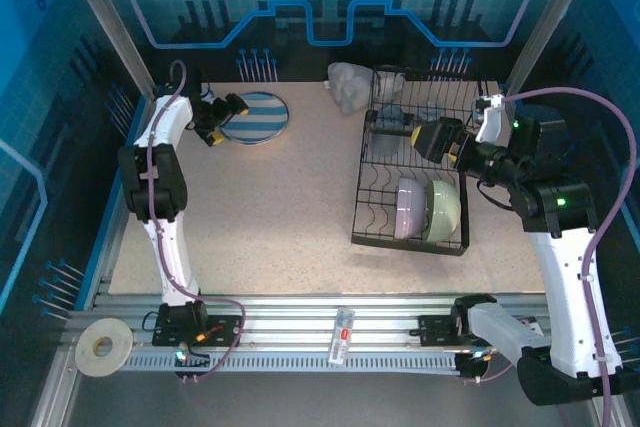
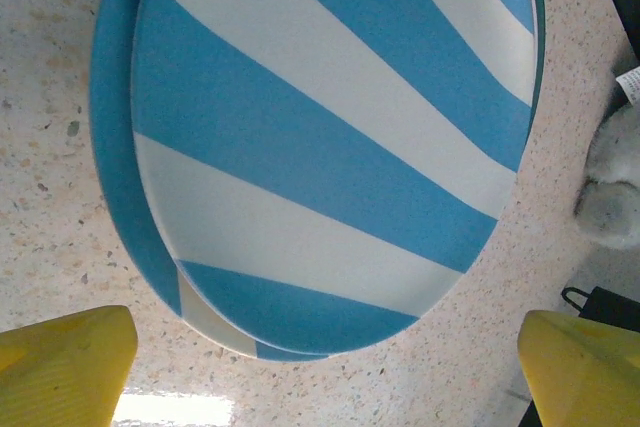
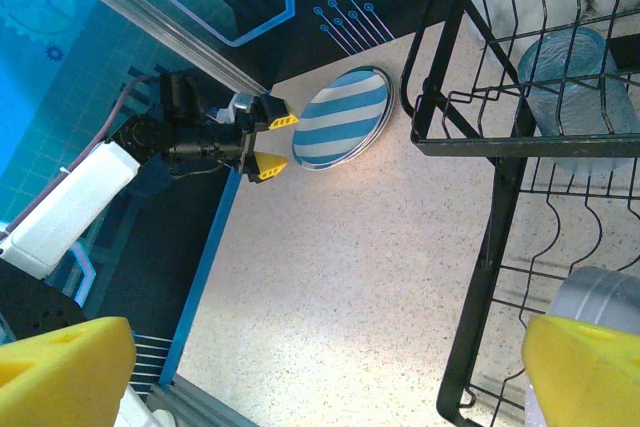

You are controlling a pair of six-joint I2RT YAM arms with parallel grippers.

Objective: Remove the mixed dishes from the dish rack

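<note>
Two blue-and-white striped plates (image 2: pixel 330 137) lie stacked flat at the back left of the table (image 1: pixel 255 117). My left gripper (image 1: pixel 230 119) is open just beside their rim, nothing between its yellow fingertips (image 2: pixel 65 367). The black wire dish rack (image 1: pixel 372 182) stands at the right. A lavender bowl (image 1: pixel 408 207) and a pale green bowl (image 1: pixel 445 209) stand on edge in its lower slots. A clear cup (image 3: pixel 570 77) sits in its upper basket. My right gripper (image 1: pixel 415 135) hovers open above the rack's upper tier, holding nothing; its yellow fingertips (image 3: pixel 585 372) frame bare table and the rack's edge (image 3: pixel 500 207).
A grey crumpled lump (image 1: pixel 350 87) lies against the rack's back left corner. A tape roll (image 1: pixel 102 345) and a small vial (image 1: pixel 343 332) rest on the front rail. Bare tabletop (image 1: pixel 290 207) stretches between the plates and the rack. Blue walls surround the table.
</note>
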